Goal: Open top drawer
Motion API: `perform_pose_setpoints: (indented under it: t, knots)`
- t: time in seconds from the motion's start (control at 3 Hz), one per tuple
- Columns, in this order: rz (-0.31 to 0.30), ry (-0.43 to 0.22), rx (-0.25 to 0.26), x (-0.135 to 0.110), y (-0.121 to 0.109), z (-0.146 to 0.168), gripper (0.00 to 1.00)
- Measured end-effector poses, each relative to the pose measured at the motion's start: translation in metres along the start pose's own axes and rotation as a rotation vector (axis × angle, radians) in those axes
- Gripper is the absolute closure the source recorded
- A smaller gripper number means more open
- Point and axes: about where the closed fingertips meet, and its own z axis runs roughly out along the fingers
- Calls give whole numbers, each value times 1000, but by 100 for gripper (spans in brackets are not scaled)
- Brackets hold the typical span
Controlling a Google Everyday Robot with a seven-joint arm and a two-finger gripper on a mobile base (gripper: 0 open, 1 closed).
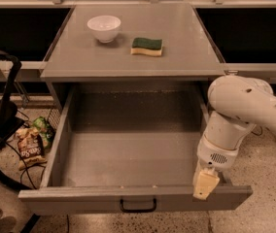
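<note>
One wide grey top drawer (128, 154) pulled far out, grey inside showing. Grey cabinet top (177, 57) above drawer. White robot arm (240, 106) at drawer's right side. Cream-tipped gripper (205, 183) over right end of drawer's front panel; open or closed, cannot tell. White round bowl (104, 28) and green-yellow sponge (146, 46) above, behind drawer. Small black bar handle (138, 206) mid front panel.

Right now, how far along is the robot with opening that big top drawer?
Nearly done, by the look of it: the top drawer stands pulled far out of the cabinet, its grey inside open to view. In hand: the gripper is over the right end of the drawer's front panel, away from the black handle; whether it is open or closed, I cannot tell. Left: pulling the drawer out a little further, then drawing the arm clear.
</note>
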Motion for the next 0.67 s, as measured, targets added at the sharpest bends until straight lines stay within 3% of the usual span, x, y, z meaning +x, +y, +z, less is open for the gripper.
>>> perform_pose_setpoints:
  t: [0.33, 0.67]
  knots:
    - [20, 23, -43, 13, 15, 6, 100]
    - [27, 35, -67, 20, 22, 9, 90]
